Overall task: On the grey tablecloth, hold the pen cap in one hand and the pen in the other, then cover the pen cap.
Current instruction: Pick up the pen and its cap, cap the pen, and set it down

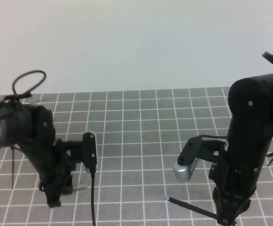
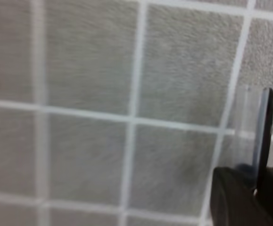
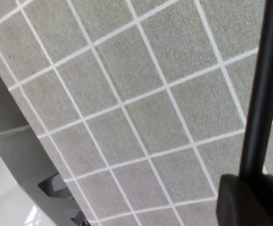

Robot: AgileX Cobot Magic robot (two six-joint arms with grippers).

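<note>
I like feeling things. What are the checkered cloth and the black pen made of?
The grey tablecloth looks like soft woven or felt-like fabric: matte, finely fuzzy, with printed white lines. The pen seems to be smooth plastic, given its faint sheen, though metal can't be ruled out.

black pen (image 3: 263,89) rising from dark gripper (image 3: 252,200), grey tablecloth (image 3: 127,117) below

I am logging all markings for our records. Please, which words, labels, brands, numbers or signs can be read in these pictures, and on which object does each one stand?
None can be read.
The pen and grey tablecloth show no print.
Neither arm shows a readable label in any view.
</note>
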